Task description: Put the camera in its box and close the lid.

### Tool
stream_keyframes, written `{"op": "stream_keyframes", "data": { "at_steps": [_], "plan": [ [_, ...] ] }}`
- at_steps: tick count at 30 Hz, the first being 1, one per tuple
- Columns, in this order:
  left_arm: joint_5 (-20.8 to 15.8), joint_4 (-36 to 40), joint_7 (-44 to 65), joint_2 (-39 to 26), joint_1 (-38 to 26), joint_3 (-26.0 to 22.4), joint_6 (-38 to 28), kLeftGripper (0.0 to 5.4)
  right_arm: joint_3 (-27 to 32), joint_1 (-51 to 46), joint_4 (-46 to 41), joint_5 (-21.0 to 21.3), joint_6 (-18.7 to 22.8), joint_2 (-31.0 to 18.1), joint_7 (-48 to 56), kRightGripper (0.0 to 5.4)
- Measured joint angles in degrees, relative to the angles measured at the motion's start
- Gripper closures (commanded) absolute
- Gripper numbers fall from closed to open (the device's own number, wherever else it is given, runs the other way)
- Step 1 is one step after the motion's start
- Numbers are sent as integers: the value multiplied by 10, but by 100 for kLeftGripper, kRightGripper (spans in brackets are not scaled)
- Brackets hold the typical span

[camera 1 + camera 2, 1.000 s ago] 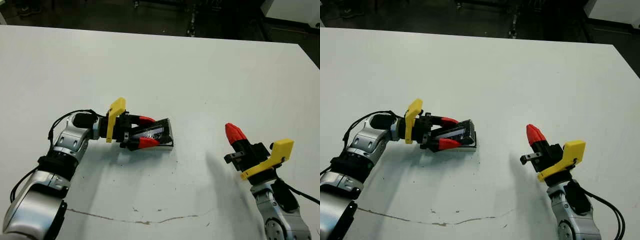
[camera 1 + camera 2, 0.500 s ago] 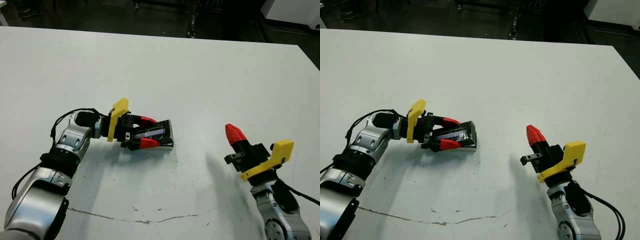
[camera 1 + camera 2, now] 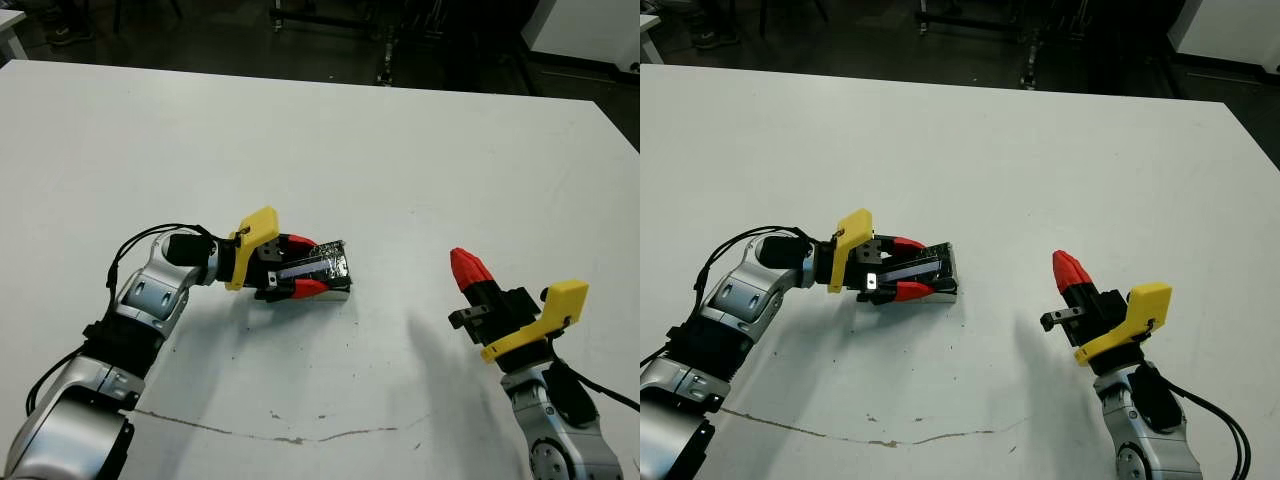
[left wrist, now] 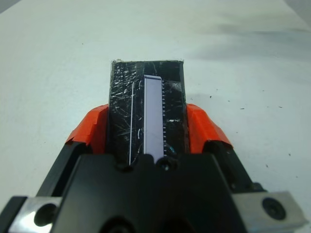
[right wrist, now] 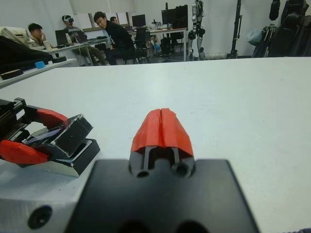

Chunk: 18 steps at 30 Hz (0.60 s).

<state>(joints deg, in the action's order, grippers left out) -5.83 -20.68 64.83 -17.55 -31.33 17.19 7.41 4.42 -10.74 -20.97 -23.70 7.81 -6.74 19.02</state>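
My left gripper (image 3: 308,265) is shut on the lid (image 3: 326,264), a black speckled foil-like cover held by its long sides between the red fingers (image 4: 92,127). The lid lies slightly tilted on top of the box (image 5: 59,165), whose white rim and dark side show under it. In the left wrist view the lid (image 4: 146,92) fills the space between the fingers and carries a pale reflecting stripe. The camera is hidden. My right gripper (image 3: 463,263) hovers to the right of the box, well apart from it, with its red fingertips (image 5: 162,127) pressed together on nothing.
The white table (image 3: 420,150) stretches far behind and to both sides. A thin brown crack line (image 3: 290,438) runs across it near the front. Several people (image 5: 111,39) sit at desks beyond the table's far edge, with chairs and stands around them.
The lid has shifted a little and is still tilted on the box, with the left gripper still holding it. The head camera shifted a little. The right arm stayed put.
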Motion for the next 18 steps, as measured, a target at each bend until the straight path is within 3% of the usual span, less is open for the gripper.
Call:
{"op": "stream_keyframes", "data": {
  "at_steps": [18],
  "plan": [
    [9,-14,-1,-5,-21,27,5,225,0,0,-3,0,0,0,0,540]
  ]
}}
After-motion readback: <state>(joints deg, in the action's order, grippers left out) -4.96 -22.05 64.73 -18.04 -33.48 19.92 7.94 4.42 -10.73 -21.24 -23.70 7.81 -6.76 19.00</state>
